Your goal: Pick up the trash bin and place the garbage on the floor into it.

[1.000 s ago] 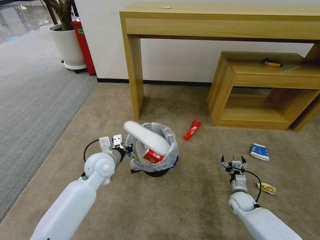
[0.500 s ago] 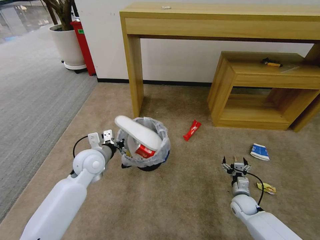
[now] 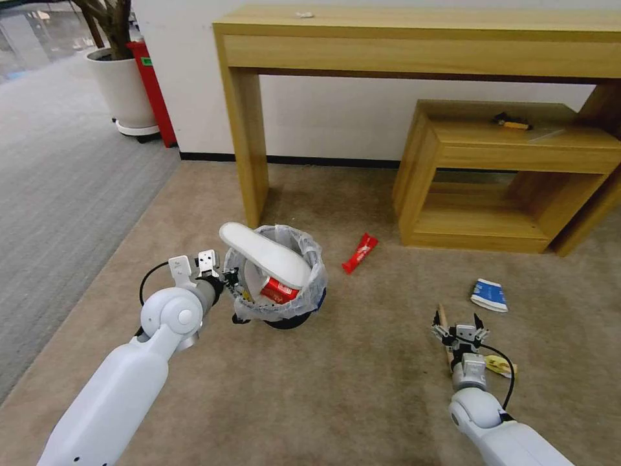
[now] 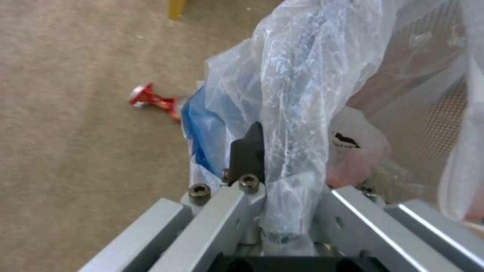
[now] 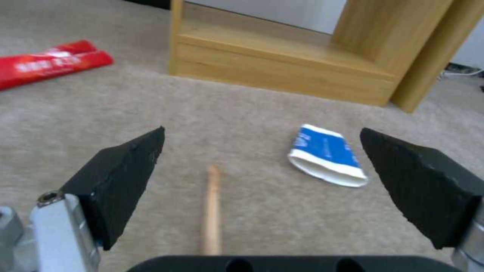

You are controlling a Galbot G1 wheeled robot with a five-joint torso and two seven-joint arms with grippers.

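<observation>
Beige floor (image 3: 362, 388) lies open ahead of the robot, bounded at the far side by the tall wooden table (image 3: 414, 45) with its leg just behind the trash bin (image 3: 277, 275), and by the low wooden shelf (image 3: 491, 175) to the right. Grey striped carpet (image 3: 58, 194) borders the left edge.

Left gripper (image 3: 234, 285) is pinched on the bin's near rim; in the left wrist view a black finger (image 4: 248, 151) presses the bag-covered rim. A white slipper (image 3: 265, 254) lies across the top, a red-white cup (image 3: 278, 291) inside.

Right gripper (image 3: 460, 331) hangs low with jaws spread wide, holding nothing. The wooden stick (image 5: 211, 209) lies on the carpet between the jaws; blue-white carton (image 5: 326, 155) lies beyond, toward the right finger. Red wrapper (image 3: 359, 252) lies between bin and shelf; yellow wrapper (image 3: 499, 367) is beside the right wrist.
</observation>
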